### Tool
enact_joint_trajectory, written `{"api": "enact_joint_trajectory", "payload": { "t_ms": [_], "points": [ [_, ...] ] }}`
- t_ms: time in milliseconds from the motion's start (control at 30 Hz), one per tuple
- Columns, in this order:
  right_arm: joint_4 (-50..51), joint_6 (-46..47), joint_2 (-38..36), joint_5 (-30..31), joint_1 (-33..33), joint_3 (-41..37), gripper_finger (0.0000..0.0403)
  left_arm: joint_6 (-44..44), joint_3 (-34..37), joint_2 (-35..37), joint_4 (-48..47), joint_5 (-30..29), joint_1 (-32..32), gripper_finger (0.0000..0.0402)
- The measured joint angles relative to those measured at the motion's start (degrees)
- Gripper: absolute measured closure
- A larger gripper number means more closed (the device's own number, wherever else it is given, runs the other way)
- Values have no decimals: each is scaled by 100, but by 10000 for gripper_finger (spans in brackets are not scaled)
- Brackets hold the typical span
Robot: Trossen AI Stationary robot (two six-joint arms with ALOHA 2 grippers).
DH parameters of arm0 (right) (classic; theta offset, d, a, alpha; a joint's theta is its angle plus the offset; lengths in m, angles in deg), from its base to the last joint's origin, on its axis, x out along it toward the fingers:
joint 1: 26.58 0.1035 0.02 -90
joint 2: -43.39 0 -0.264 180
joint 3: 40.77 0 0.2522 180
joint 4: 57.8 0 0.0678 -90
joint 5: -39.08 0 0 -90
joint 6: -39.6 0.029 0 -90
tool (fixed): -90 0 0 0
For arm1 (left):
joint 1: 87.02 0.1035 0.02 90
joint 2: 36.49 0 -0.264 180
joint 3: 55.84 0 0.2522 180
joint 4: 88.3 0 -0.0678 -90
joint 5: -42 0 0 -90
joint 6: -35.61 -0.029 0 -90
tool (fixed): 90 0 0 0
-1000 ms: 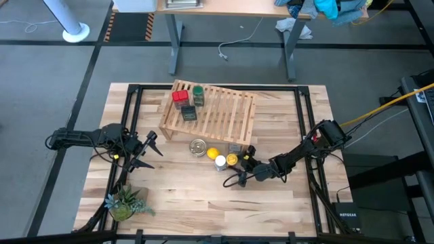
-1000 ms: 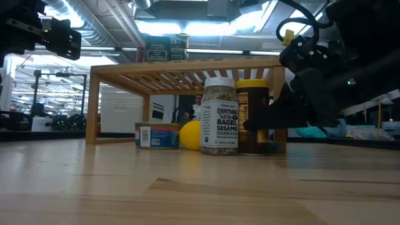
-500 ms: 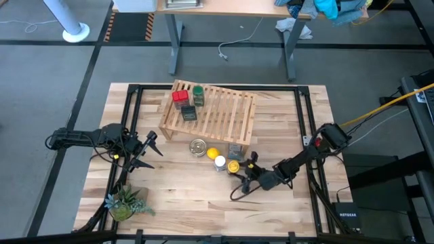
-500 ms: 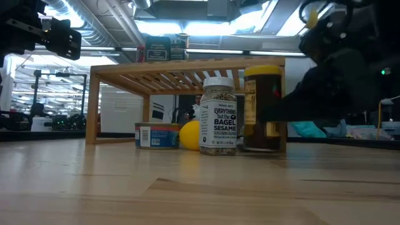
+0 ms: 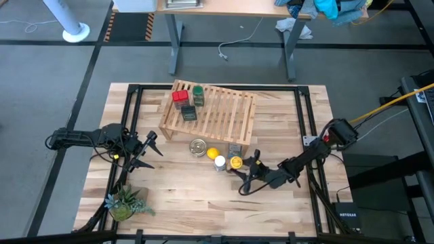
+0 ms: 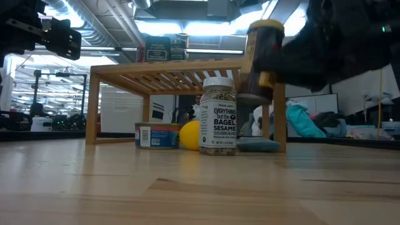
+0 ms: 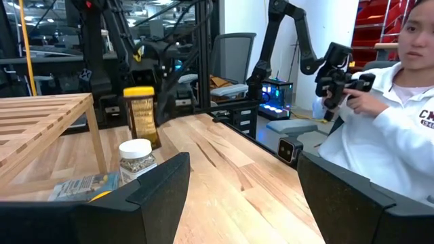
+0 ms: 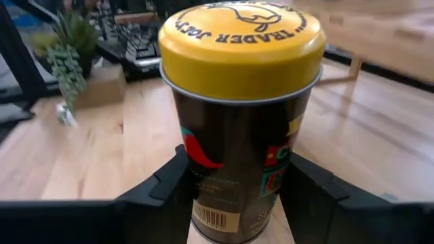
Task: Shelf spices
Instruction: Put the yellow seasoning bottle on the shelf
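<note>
My right gripper is shut on the yellow-lidded jar, held in the air in front of the shelf's right end. The shelf, a light-wood slatted rack, carries a red tin, a green-lidded jar and a dark grey tin at its left end. The white-lidded jar stands on its base on the table in front of the shelf. My left gripper waits open at the table's left, touching nothing. My right gripper pinches the yellow-lidded jar's dark body below the lid, one finger on each of two opposite sides. The fingers come nearly level from the table's right and near side. The jar is lifted clear of the table, lid up, slightly tilted.
A silver round tin, a yellow ball-shaped thing and a flat blue packet lie on the table by the shelf's front edge. A potted plant stands at the near left corner. A person sits beyond the table's right edge.
My right gripper has risen with the yellow-lidded jar, lifting it off the table from beside the white-lidded jar to about the height of the shelf's top, and has drawn a little toward the table's right and near edges. The jar has tipped slightly.
</note>
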Motion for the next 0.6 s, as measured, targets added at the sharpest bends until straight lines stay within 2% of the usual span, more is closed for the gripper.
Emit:
{"api": "enact_joint_trajectory", "payload": {
  "t_ms": [300, 600],
  "points": [
    [-265, -1151, -411, 257, -106, 335, 224, 0, 0, 2, -2, 1, 0, 135],
    [-247, -2467, -1029, 163, -1016, 702, 224, 0, 0, 0, 0, -1, 0, 135]
  ]
}}
